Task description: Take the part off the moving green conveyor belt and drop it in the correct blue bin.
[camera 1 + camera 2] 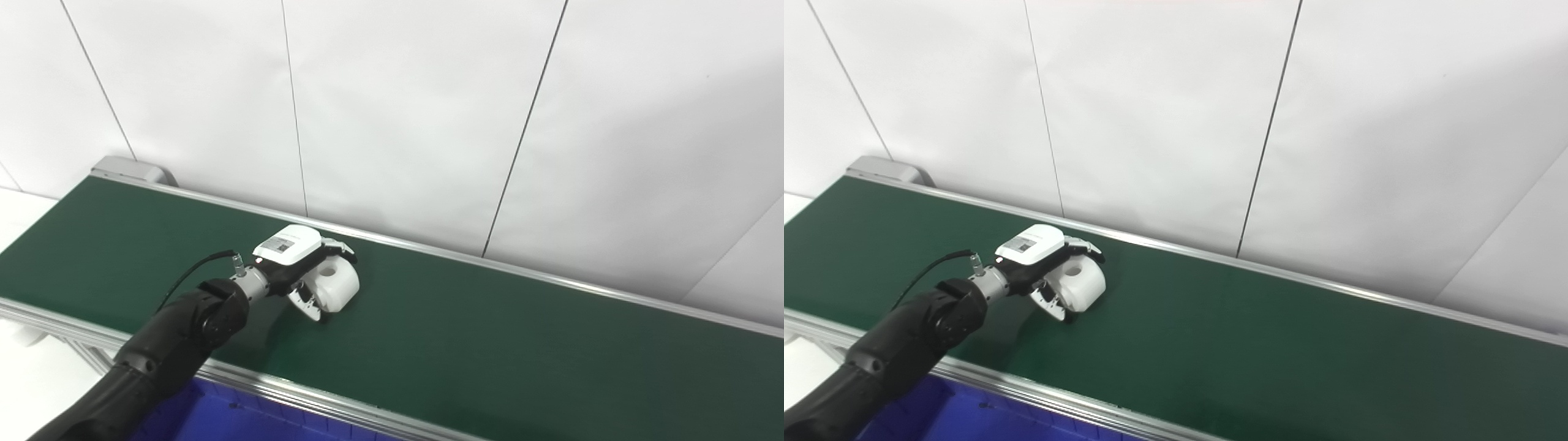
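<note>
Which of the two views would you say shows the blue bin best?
Both about equally: the blue bin shows its ribbed wall under the belt. Each view shows only a corner, partly behind the arm.

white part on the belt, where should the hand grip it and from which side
Grip the white part across its rounded body, coming from above and the left as the left hand does now. It is a stubby cylinder with a hole on top; fingers wrap the far side, thumb the near side.

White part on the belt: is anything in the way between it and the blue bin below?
Nothing visible blocks it. The left robot hand is wrapped around the white part on the green belt. Only the belt's metal side rail lies between it and the blue bin, so it must be lifted over.
</note>
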